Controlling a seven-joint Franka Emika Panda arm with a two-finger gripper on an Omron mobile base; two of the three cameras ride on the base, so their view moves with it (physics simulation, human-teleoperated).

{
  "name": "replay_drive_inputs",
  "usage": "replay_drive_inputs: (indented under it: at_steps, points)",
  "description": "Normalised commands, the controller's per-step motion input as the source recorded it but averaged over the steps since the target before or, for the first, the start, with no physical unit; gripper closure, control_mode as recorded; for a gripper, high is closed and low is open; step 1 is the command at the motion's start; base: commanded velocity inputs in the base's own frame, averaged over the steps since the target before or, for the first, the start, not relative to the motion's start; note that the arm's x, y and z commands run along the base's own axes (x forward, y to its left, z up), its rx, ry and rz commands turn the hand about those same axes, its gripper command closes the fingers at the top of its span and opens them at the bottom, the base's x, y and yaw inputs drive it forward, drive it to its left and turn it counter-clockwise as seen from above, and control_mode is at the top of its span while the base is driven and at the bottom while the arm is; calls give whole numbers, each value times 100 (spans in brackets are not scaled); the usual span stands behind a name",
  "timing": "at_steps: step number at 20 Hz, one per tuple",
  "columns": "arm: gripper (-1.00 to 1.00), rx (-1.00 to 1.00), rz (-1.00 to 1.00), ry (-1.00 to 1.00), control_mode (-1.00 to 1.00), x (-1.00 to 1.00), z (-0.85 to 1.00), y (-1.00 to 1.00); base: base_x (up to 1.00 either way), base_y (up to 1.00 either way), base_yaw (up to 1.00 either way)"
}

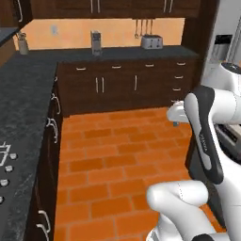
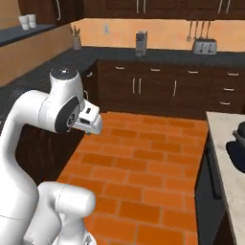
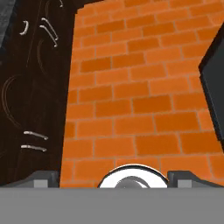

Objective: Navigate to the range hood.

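- My gripper [image 3: 113, 177] hangs over orange brick floor [image 3: 131, 96], fingers spread wide, nothing in them.
- Dark cabinets [image 3: 30, 87] left, toaster [image 1: 151, 42] on the far counter [image 1: 117, 52].
- Cooktop [image 1: 5, 164] cut off at the frame edge.

floor: orange brick tile [image 1: 117, 160], pretty much everywhere
cabinets: dark wood base cabinets [image 1: 127, 84] behind the floor
counter: dark speckled countertop [image 1: 23, 99] above the cabinets
toaster [image 1: 151, 42]: on the back counter
wall: orange backsplash [image 1: 117, 30] behind the toaster

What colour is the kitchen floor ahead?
Orange brick-pattern tiles on the floor, clearest in the hand view.
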Motion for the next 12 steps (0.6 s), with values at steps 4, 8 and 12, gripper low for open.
replay_drive_inputs:
  at_steps: [4,8,12]
  points:
    - [-100,0,0,0,100,0,0,0,4,20,100]
    - [-100,0,0,0,100,0,0,0,-1,-2,100]
    - [-100,0,0,0,100,0,0,0,56,-6,93]
